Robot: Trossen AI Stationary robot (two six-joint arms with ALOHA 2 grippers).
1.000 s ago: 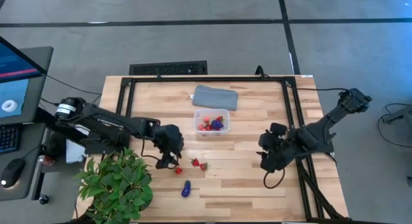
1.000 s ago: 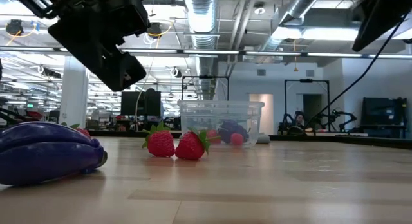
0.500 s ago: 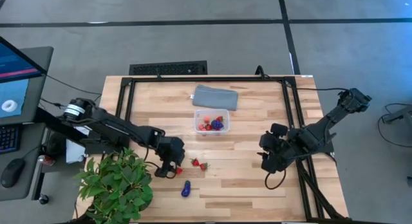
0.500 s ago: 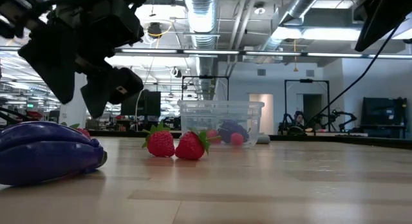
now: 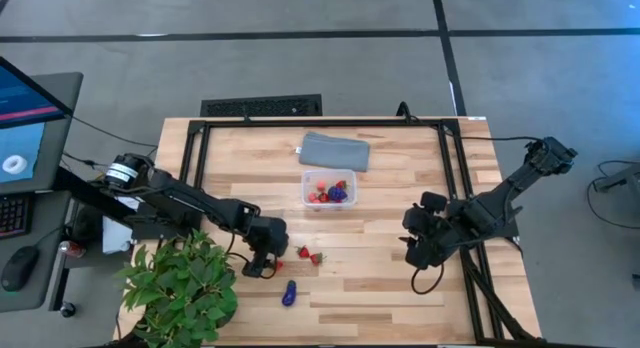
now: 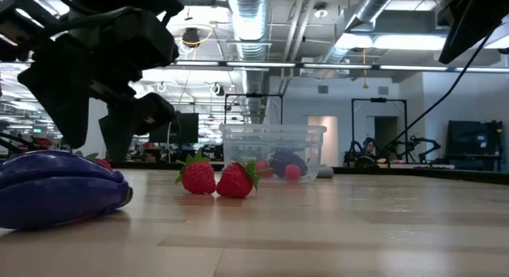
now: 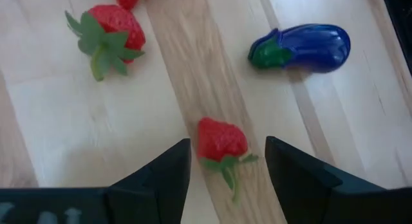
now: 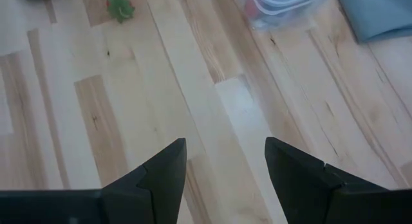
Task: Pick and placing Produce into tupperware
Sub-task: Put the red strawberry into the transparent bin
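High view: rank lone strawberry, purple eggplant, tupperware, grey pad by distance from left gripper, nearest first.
From the left gripper:
1. Lone strawberry, right beside the fingers.
2. Purple eggplant, toward the table's near edge.
3. Tupperware, mid-table.
4. Grey pad, beyond the tupperware.

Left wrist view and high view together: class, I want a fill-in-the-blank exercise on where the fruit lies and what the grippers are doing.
1. The left gripper has its open fingers on either side of a red ____.
2. The toy eggplant lying on the wood is coloured ____.
3. The tupperware sits beside a flat grey ____.
4. The right gripper holds ____.

Missing words: strawberry; purple; pad; nothing
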